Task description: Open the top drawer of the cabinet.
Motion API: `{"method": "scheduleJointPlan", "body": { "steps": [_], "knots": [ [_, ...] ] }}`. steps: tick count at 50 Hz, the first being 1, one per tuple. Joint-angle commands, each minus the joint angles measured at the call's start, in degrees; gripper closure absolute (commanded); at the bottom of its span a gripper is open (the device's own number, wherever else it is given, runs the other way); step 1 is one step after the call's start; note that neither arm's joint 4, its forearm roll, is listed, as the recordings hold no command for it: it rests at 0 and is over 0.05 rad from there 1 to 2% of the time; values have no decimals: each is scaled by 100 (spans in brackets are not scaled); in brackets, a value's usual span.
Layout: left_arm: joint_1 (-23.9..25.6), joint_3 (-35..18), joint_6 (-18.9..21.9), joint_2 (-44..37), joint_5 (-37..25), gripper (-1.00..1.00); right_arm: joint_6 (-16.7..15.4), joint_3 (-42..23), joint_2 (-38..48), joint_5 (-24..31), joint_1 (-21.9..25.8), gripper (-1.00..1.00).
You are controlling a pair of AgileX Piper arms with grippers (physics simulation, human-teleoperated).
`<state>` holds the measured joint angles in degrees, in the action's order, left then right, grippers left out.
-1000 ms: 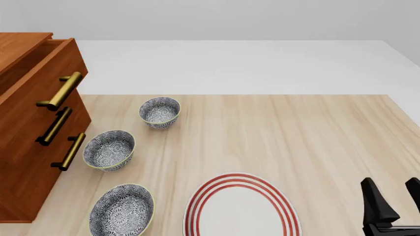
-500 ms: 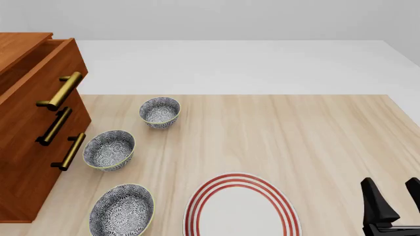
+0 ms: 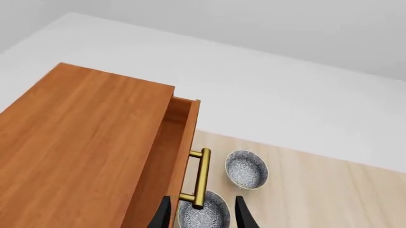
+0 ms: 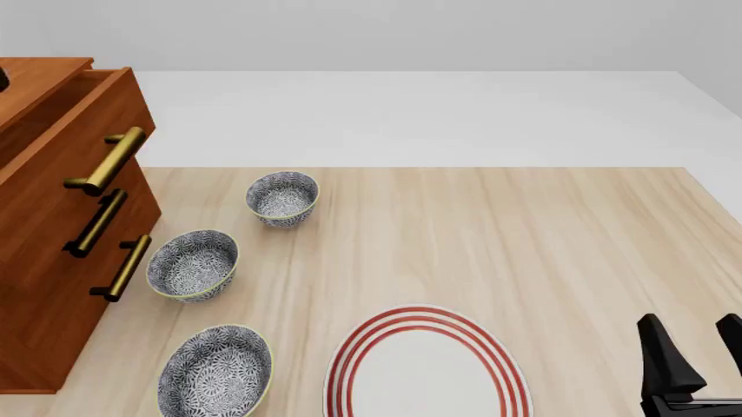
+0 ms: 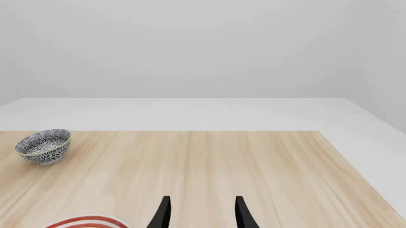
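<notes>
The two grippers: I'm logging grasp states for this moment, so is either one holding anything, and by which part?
Nothing is held. The left gripper is open above the top drawer's brass bar handle, apart from it. The right gripper is open over bare table.

The cabinet point(image 4: 47, 287) was reddish-brown wood, and its top drawer point(image 4: 72, 130) matched, with a brass bar handle point(image 4: 108, 162). The desk point(image 4: 522, 252) was pale, streaked wood grain. Three bowls point(image 4: 193, 264) wore a dense blue-grey and white floral pattern with yellowish rims. Near the right arm's black fingers point(image 4: 670, 356) lay a white plate point(image 4: 427, 369) ringed in red.
</notes>
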<state>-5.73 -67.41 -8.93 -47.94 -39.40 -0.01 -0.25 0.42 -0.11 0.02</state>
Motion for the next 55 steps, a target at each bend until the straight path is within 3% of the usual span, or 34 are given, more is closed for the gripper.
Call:
{"method": "scheduleJointPlan", "body": {
  "steps": [1, 55],
  "knots": [
    [-125, 190, 111, -70, 193, -100, -1, 0, 0, 0, 0, -100],
    [-284, 600, 294, -383, 608, -100, 0, 0, 0, 0, 0, -100]
  ]
}}
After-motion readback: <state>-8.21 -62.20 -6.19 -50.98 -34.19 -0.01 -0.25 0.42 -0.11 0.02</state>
